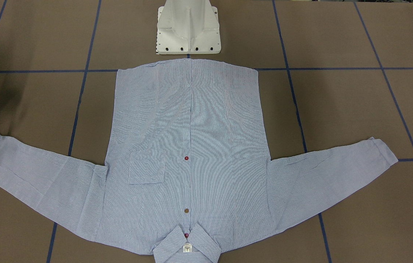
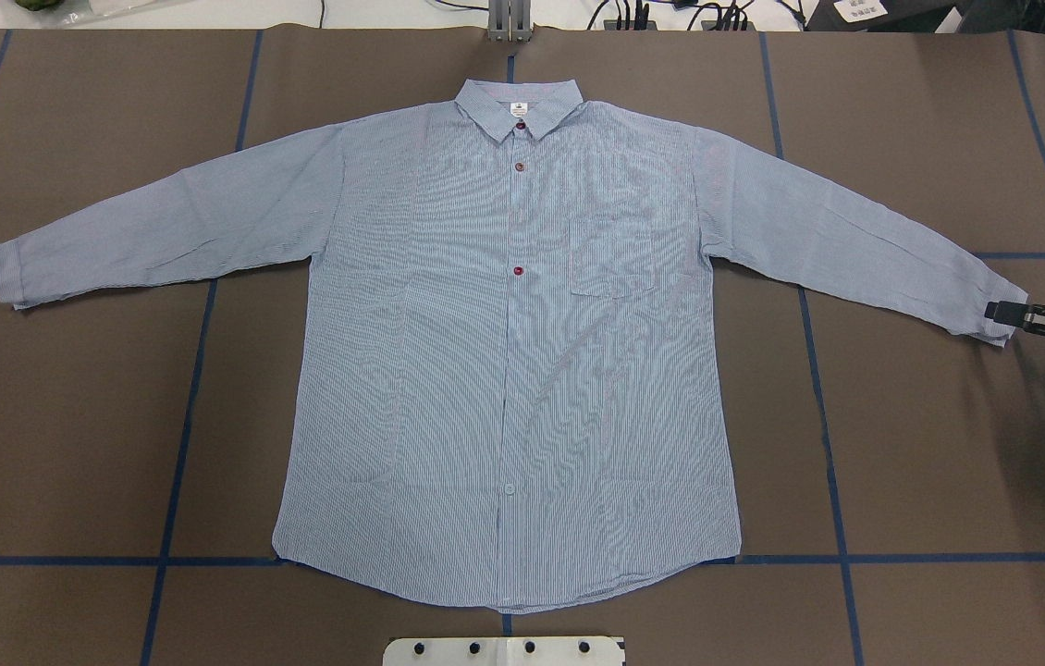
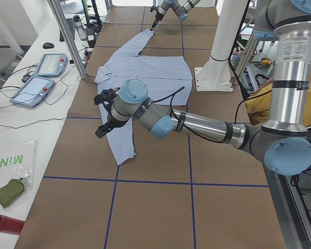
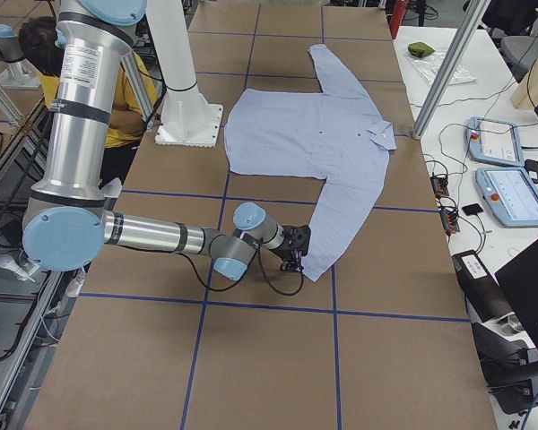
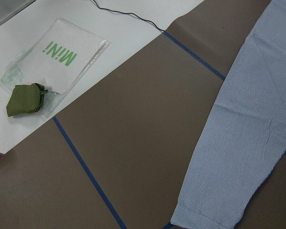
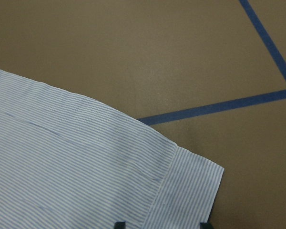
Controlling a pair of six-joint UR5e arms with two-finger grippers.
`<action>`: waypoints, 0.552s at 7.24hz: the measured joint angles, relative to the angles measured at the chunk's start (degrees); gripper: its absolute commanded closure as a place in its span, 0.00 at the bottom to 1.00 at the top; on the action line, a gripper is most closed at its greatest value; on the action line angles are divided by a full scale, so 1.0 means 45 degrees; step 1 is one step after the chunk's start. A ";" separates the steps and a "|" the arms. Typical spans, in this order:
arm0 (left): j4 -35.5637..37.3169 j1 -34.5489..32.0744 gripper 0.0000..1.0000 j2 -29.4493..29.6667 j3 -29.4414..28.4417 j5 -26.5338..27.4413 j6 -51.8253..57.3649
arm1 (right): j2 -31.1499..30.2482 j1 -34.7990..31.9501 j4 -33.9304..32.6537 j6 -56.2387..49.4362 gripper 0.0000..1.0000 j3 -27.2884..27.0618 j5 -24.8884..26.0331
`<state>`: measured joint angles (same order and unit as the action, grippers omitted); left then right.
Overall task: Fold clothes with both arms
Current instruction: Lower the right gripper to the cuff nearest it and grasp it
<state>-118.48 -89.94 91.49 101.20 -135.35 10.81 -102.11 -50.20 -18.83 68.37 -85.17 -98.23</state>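
The light blue striped shirt [image 2: 504, 351] lies flat and face up on the brown table, buttoned, with its collar [image 2: 520, 104] at the far side and both sleeves spread out. My right gripper [image 2: 1001, 313] is low at the right sleeve's cuff [image 6: 190, 191]. Its black fingertips [image 6: 119, 224] stand apart on either side of the cuff's edge, open. My left gripper [image 3: 100, 114] shows only in the exterior left view, hovering above the left sleeve [image 3: 122, 140]; it is open. The left wrist view looks down on that sleeve's cuff [image 5: 205, 217].
The white pedestal base [image 1: 188, 29] stands just behind the shirt's hem. On the white bench beyond the left sleeve lie a plastic "Mini" bag [image 5: 52, 52] and a green pouch [image 5: 24, 100]. Teach pendants [image 4: 502, 170] and metal posts line the far edge. A person in yellow [image 4: 117, 98] sits behind the robot.
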 measured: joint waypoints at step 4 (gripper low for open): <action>0.0000 0.0003 0.00 0.0011 -0.0006 0.0000 0.0000 | -0.0047 0.0357 -0.0006 0.0001 0.48 0.0092 0.0276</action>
<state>-118.48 -89.93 91.54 101.17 -135.35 10.81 -102.32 -48.59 -18.86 68.38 -84.75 -96.99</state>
